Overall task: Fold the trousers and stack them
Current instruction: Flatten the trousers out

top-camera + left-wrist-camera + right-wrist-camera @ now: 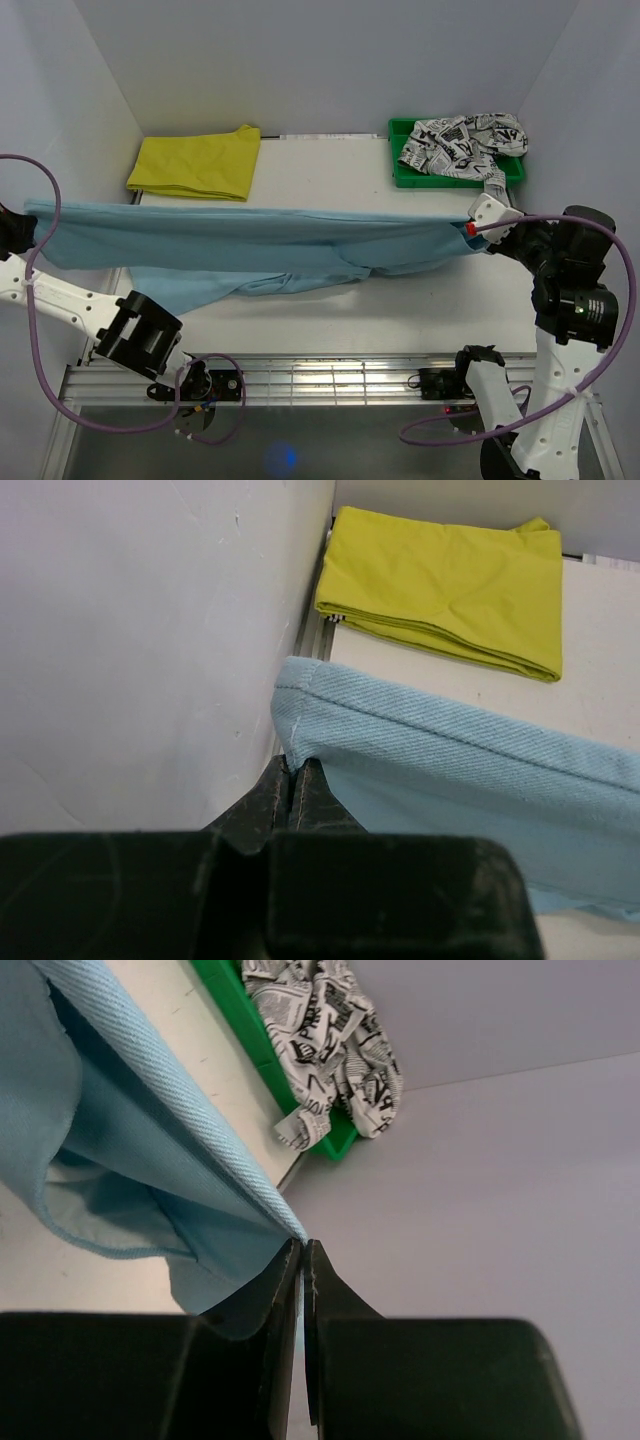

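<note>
Two hands pinch the trousers [250, 240] taut above the counter [330, 180] — the left hand [297, 768] pressed together on one end at 9 o'clock, the right hand [303, 1248] clamped on the other at 3 o'clock. The trousers' lower part hangs toward the counter. Folded yellow cloth [197, 163] lies at 11 o'clock; a green tray [440, 182] with printed cloth [465, 140] sits at 1 o'clock.

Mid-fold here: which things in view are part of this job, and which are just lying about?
In the job: blue trousers, stretched between the arms; left gripper, shut on one end; right gripper, shut on the other.
Lying about: folded yellow garment; printed garment; green bin under it.
</note>
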Robot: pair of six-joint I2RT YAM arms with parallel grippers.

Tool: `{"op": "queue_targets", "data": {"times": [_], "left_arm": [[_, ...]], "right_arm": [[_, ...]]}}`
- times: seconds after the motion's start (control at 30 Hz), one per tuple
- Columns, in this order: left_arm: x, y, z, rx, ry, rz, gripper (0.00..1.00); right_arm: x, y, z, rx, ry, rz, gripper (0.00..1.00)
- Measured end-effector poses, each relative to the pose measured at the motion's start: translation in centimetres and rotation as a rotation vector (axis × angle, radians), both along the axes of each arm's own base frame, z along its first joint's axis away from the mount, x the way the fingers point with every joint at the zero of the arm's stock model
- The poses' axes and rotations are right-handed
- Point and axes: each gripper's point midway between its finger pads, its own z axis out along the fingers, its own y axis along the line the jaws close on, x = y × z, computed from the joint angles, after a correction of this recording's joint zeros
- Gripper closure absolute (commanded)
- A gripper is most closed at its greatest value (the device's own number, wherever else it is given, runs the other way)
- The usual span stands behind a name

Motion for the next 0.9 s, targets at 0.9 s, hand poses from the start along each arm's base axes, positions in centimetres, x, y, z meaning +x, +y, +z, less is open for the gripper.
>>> {"op": "queue_targets", "data": {"times": [0.9], "left_arm": [[20.2,-8.4,-13.4,-0.086,0.251,-0.241,1.00]], "right_arm": [[23.0,-4.8,-15.7,0.097,0.319,-0.103,0.92]]}}
